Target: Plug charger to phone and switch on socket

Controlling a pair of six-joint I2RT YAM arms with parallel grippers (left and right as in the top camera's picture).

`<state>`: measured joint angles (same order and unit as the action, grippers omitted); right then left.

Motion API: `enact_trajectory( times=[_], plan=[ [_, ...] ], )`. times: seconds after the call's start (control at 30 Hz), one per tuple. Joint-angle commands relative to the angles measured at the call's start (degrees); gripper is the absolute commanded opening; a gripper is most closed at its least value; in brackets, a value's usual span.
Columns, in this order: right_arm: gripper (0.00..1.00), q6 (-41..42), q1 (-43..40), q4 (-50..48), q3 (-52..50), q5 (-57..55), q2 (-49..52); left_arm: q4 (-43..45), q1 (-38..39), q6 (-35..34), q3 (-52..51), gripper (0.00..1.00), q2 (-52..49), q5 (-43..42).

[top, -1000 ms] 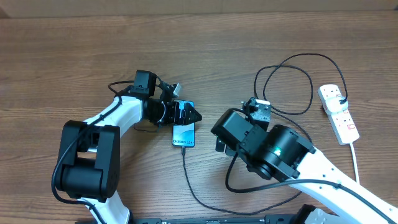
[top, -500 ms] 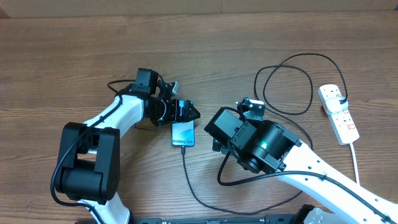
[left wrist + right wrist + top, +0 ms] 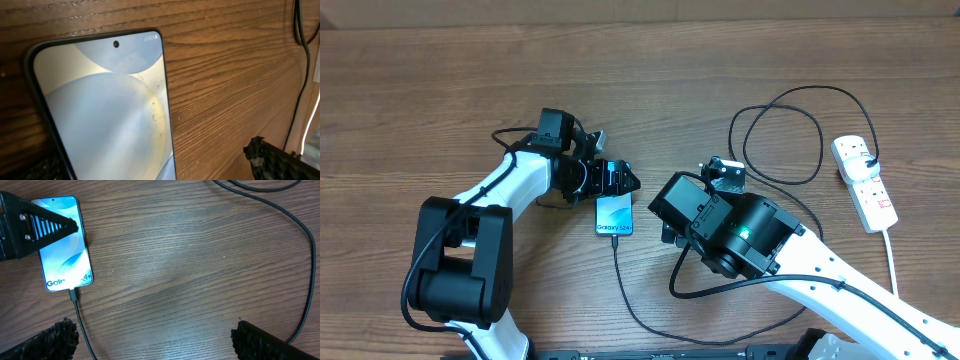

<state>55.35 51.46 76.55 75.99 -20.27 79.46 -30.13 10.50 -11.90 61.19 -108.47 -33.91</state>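
Overhead view of a brown wooden surface. Just left of the frame's centre lies the phone, screen up and glowing light blue, with "Galaxy S24" printed across its lower end. In the right wrist view only "Gal" and "4+" of that text can be read. The charger, a thin black cable, is plugged into that lower end; it trails toward the bottom of the frame and loops at upper right. The left gripper hangs over the phone's upper end, jaws spread wide, pinching nothing. The right gripper, right of the phone, also has its jaws spread and empty. The socket, a white power strip with red marks, lies at the far right with its white cord; its lettering is too small to read.
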Motion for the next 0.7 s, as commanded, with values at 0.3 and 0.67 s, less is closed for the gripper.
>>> enact_trajectory(
  times=[0.3,0.67],
  plan=[
    [1.00,0.42,-0.11,-0.22,1.22,-0.24,0.20,-4.11,-1.49,-3.21,-6.05,1.00,-8.07,22.49],
    [1.00,8.74,-0.11,-10.32,1.22,9.11,0.20,-2.47,-1.49,-6.12,-5.51,1.00,-8.04,22.32]
  ],
)
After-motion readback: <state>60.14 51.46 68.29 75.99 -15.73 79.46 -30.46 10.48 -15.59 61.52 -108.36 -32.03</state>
